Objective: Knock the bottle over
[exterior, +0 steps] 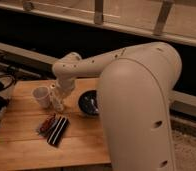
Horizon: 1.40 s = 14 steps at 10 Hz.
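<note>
The gripper (62, 93), open or closed I cannot tell, is low at the bottle (56, 104), which seems upright just right of the cup (41, 96) on the table (21, 150), so a push to the left could also tip the cup.

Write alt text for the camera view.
A white robot arm reaches across a wooden table, its gripper at a small whitish translucent plastic bottle beside a white cup. A dark round bowl sits on the bottle's other side, dark striped packets nearer the camera.
</note>
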Motion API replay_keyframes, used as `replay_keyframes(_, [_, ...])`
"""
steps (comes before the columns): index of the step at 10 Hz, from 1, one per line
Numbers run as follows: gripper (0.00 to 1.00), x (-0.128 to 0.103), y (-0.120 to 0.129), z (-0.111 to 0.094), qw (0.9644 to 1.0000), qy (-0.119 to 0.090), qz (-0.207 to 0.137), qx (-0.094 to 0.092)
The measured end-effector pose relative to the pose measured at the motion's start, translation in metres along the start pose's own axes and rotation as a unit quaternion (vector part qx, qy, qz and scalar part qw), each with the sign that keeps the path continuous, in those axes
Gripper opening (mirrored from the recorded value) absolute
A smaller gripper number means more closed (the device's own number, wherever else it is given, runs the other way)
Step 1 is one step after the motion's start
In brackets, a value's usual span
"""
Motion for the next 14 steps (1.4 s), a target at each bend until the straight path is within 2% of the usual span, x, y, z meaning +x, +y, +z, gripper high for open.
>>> replay_keyframes(1, [0.08,-0.006,-0.003,-0.002,1.0000,-0.003,0.004,0.005])
replay_keyframes(3, [0.08,-0.037,-0.033,-0.004,0.9995,-0.020,0.017,0.019])
replay_keyframes(5, [0.08,-0.062,-0.040,-0.003,0.9991,-0.036,0.019,0.015])
replay_keyframes(6, [0.08,-0.083,-0.043,-0.001,0.9984,-0.053,0.021,0.001])
replay_keyframes(9, [0.08,-0.105,-0.017,0.007,0.9952,-0.076,0.008,-0.061])
replay_keyframes(11, [0.08,-0.117,0.026,0.017,0.9874,-0.090,-0.018,-0.129])
replay_keyframes(13, [0.08,-0.114,0.058,0.025,0.9796,-0.088,-0.045,-0.175])
replay_keyframes(14, [0.09,-0.102,0.077,0.027,0.9770,-0.079,-0.061,-0.188])
